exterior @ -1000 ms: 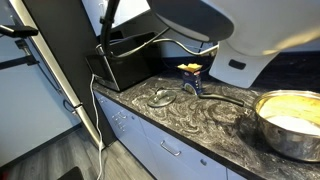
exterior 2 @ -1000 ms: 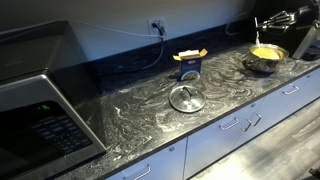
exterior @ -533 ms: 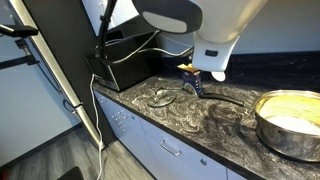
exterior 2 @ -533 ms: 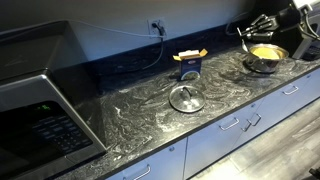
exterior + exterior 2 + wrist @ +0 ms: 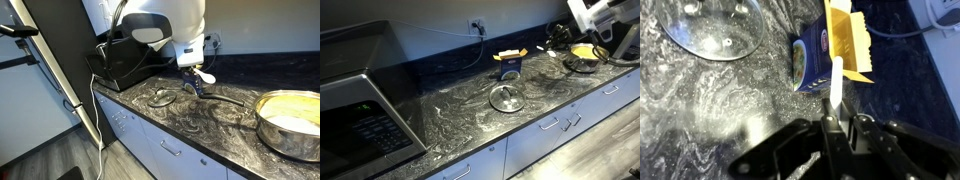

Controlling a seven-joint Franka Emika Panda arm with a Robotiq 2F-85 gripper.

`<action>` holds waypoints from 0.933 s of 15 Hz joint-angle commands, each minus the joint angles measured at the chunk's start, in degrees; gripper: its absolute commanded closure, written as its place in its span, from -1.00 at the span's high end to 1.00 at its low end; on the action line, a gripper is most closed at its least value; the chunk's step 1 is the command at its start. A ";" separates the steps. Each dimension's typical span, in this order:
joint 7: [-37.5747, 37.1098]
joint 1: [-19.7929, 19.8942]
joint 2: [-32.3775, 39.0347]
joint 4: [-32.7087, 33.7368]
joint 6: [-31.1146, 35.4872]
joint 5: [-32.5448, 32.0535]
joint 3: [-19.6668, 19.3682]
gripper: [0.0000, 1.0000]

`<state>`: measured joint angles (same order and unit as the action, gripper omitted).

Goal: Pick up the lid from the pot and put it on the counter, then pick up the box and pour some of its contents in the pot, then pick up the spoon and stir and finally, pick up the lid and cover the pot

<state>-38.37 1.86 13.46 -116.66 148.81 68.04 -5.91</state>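
**A:** Wrist view first. Our gripper point(image 5: 836, 122) is clamped on the spoon point(image 5: 837, 88), jaws closed tight on the white handle.

**B:** Which way does its long axis run?

**A:** Across our fingertips. The free end points at the box point(image 5: 826, 55), which stands just ahead of us on the counter point(image 5: 710, 95) with its flaps up. The lid point(image 5: 715, 25) lies flat ahead of us and off to one side, near the box. We can't see the pot in this view.

**B:** An exterior view, then?

**A:** Yes, there it is. The pot point(image 5: 290, 125) sits well apart from us, on the side away from the lid point(image 5: 160, 97), with yellow showing inside it. We hang above the counter, close to the box.

**B:** And along the counter?

**A:** In an exterior view we're up high between the box point(image 5: 509, 65) and the pot point(image 5: 585, 62), and the lid is beyond the box from us.

**B:** So what does the next move turn on?

**A:** We judge it's the pot's bearing. If the stirring is not yet done, we have to swing away from the box towards the pot. Then we bring the spoon's free end down inside the rim. We can't tell from here whether the stirring is done.
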 commanded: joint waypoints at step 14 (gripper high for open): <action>-29.35 -14.18 17.33 4.92 12.31 -47.07 -7.95 -0.13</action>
<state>-62.71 -12.14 30.77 -113.17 162.97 26.10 -13.29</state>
